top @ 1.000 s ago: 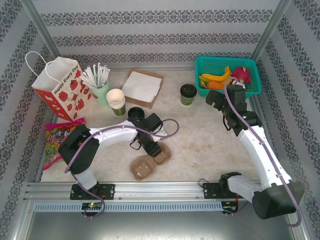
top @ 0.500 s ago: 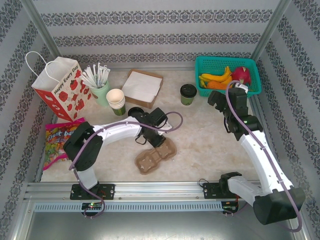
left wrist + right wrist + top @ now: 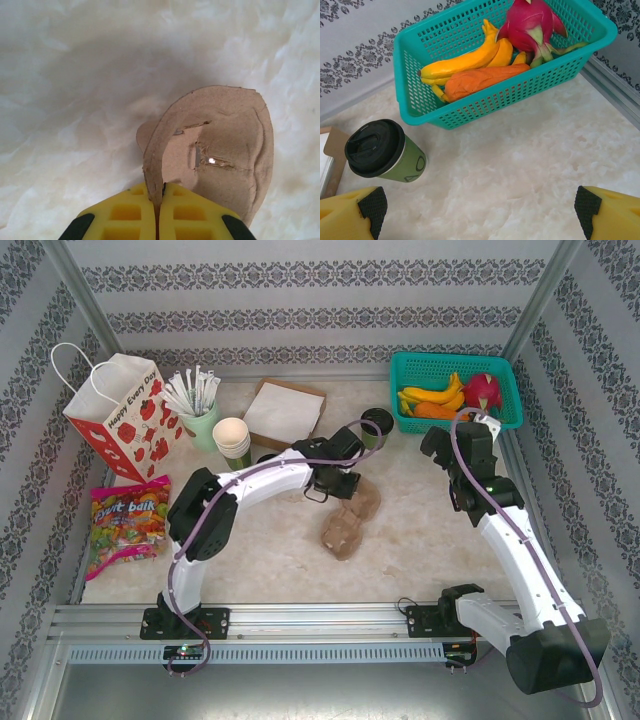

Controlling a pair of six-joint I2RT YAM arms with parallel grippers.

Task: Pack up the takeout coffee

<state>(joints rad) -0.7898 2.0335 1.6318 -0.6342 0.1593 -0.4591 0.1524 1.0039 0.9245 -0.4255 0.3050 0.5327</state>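
Note:
A takeout coffee cup [image 3: 377,426] with a black lid stands left of the teal basket, and its green lower part shows in the right wrist view [image 3: 382,152]. My left gripper [image 3: 338,487] is shut on the rim of a brown cardboard cup carrier [image 3: 350,522]. The carrier hangs tilted over the middle of the table. In the left wrist view the yellow fingers [image 3: 125,215] pinch the carrier's [image 3: 225,150] thin edge. My right gripper [image 3: 440,445] is open, just right of the coffee cup, with nothing between its fingers [image 3: 355,215]. A second black lid [image 3: 266,458] peeks out behind the left arm.
A teal basket [image 3: 505,410] of fruit stands at the back right. A red and white gift bag [image 3: 118,418], a green cup of straws [image 3: 203,425], stacked paper cups [image 3: 233,443] and a napkin box [image 3: 285,415] line the back. A candy bag [image 3: 125,522] lies at the left.
My left gripper closed on the carrier and carried it from near the front edge up and to the right, toward the coffee cup. The carrier now hangs tilted. The right arm barely moved.

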